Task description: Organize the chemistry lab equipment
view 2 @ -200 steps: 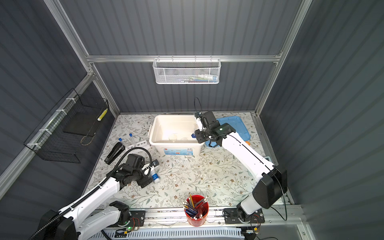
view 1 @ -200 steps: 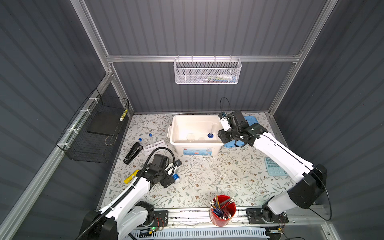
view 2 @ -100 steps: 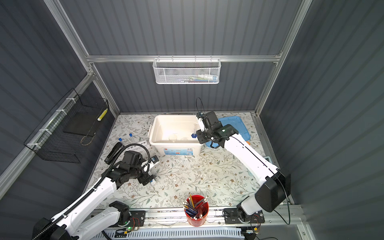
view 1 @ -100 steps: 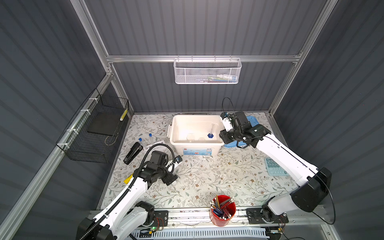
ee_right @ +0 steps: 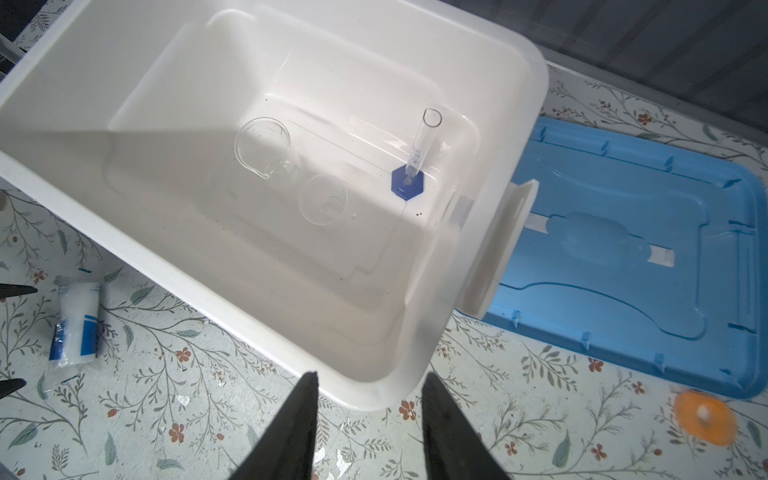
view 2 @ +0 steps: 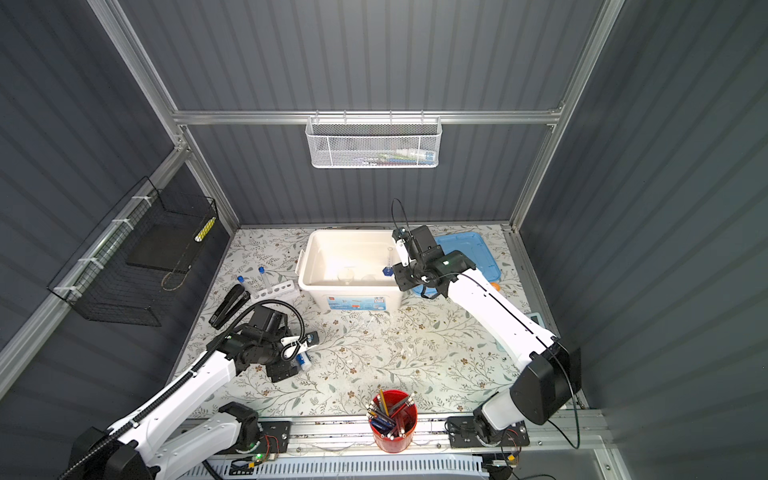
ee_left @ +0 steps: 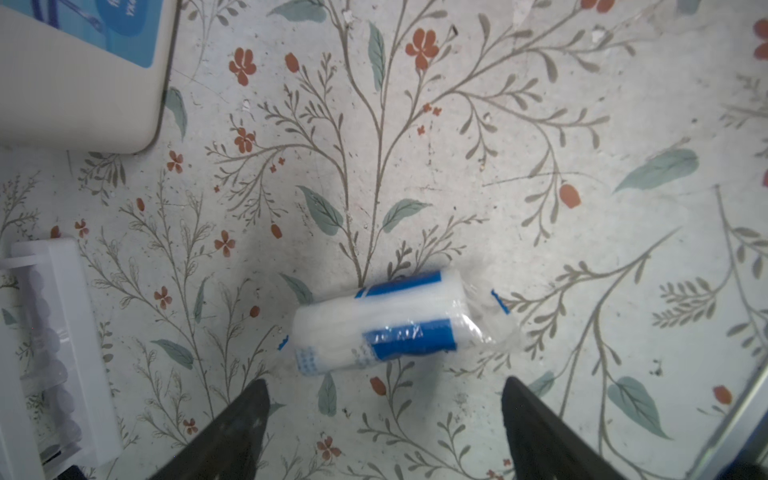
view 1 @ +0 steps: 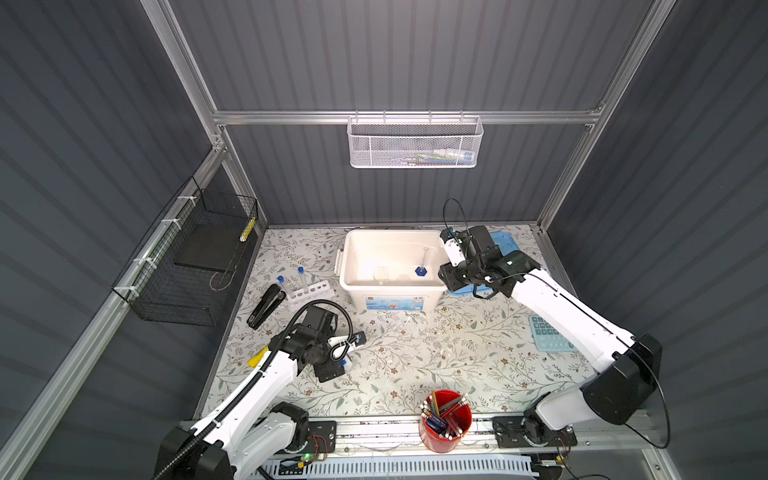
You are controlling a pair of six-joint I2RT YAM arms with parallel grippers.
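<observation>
The left gripper (ee_left: 384,382) hangs with its fingers spread wide over a wrapped white-and-blue roll (ee_left: 374,324) that lies on the flowered table (ee_left: 540,124), clear of it. The right gripper (ee_right: 370,374) is parted too and empty, above a corner of the white tub (ee_right: 208,291). Inside the tub a measuring cylinder (ee_right: 422,149) stands upright near a beaker (ee_right: 264,145) and a small glass (ee_right: 322,199). Two blue-capped tubes (view 1: 281,284) stand in a rack (view 1: 311,291) left of the tub.
</observation>
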